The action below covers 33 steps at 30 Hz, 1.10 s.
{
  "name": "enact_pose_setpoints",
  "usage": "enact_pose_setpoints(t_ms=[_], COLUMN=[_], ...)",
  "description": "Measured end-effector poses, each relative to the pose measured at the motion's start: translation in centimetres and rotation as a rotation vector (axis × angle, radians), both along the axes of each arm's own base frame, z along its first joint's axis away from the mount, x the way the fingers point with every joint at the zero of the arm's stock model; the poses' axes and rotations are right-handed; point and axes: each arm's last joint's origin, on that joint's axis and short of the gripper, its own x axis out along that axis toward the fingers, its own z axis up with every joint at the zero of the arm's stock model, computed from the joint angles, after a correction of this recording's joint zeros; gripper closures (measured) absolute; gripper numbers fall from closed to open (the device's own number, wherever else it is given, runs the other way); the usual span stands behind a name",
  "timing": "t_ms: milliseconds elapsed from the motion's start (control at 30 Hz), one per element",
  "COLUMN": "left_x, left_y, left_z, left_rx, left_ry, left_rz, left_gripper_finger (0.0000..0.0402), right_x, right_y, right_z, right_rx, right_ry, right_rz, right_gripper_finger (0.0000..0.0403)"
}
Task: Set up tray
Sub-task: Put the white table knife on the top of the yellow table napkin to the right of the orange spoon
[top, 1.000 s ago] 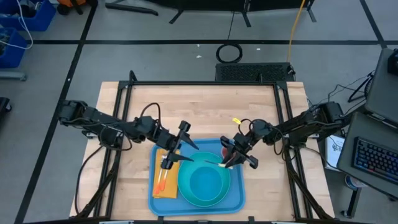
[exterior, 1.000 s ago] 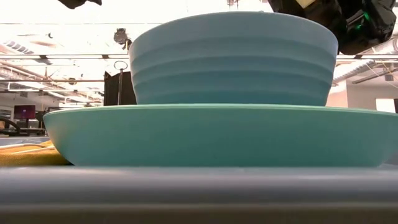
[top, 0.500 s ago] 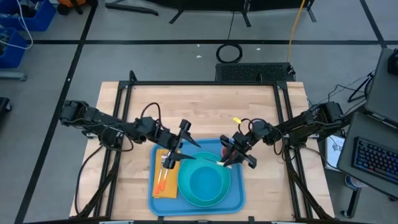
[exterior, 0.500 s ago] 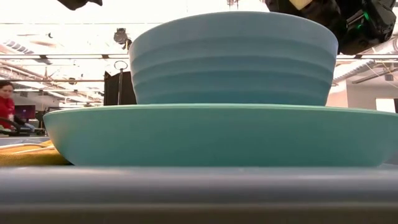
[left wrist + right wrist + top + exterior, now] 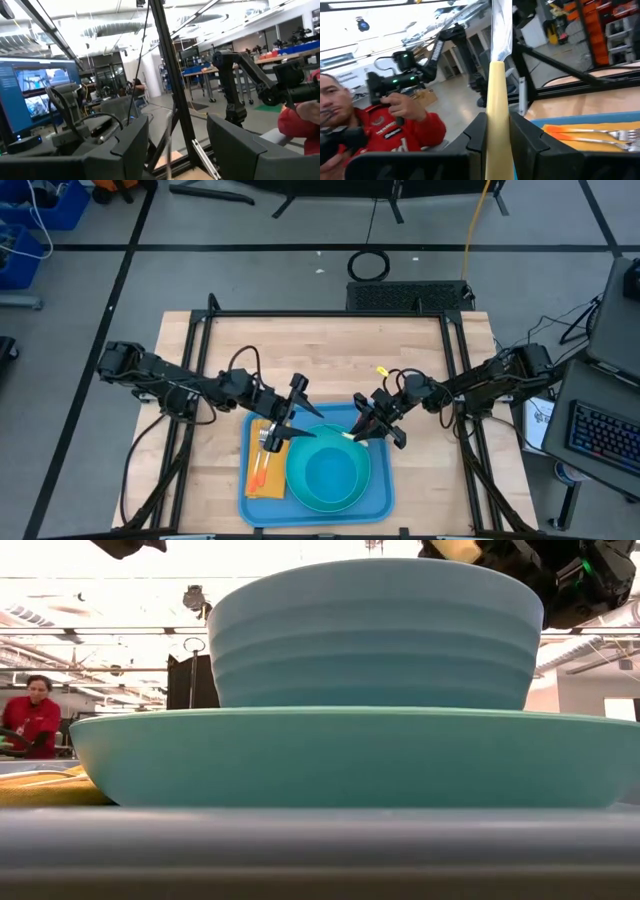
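The blue tray (image 5: 383,498) lies on the wooden table near its front edge. On it stands a turquoise plate (image 5: 340,755) with a turquoise bowl (image 5: 370,635) in it. A yellow napkin (image 5: 262,483) with a fork (image 5: 602,141) and orange-handled cutlery (image 5: 258,470) lies on the tray's left part. My right gripper (image 5: 362,428) hovers over the tray's far right part, shut on a cream-handled utensil (image 5: 497,115). My left gripper (image 5: 300,423) hangs open above the napkin's far end, with the tip of the utensil's metal end between its fingers (image 5: 235,140). My right gripper pinches the utensil's cream handle (image 5: 496,107) between its two fingers. The metal end (image 5: 501,25) sticks out past the fingers. The utensil is lifted clear, above the bowl's far rim, with its cream end (image 5: 348,437) showing beyond the gripper.
The table's black frame posts (image 5: 212,305) stand at the far corners. Bare wood lies on the far half of the table (image 5: 330,350) and to the tray's left and right. A person in red (image 5: 35,720) is in the room behind.
My right gripper has turned a little with the utensil, whose cream end has shifted slightly toward the table's far left. A person in red has come into the low view at the left.
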Motion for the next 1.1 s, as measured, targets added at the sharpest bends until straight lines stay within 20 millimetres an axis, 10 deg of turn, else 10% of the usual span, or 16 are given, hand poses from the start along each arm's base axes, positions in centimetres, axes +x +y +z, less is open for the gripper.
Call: enact_pose_setpoints(t_ms=[233, 733, 1100], left_x=[-0.04, 0.00, 0.02], left_y=[0.01, 0.06, 0.10], left_z=[0.07, -0.03, -0.03], left_rx=[-0.002, 0.033, 0.008], left_ry=[-0.003, -0.011, 0.000], left_rz=[-0.001, 0.007, 0.022], left_gripper_finger=[0.0210, 0.0392, 0.0397], right_x=[0.01, 0.01, 0.02], right_y=[-0.02, 0.00, -0.02], right_z=[-0.01, -0.04, -0.02], right_rx=[-0.004, -0.008, -0.044], right_ry=[-0.002, -0.002, -0.031], right_rz=[-0.003, -0.001, -0.011], right_gripper_finger=[0.0357, 0.0358, 0.0399])
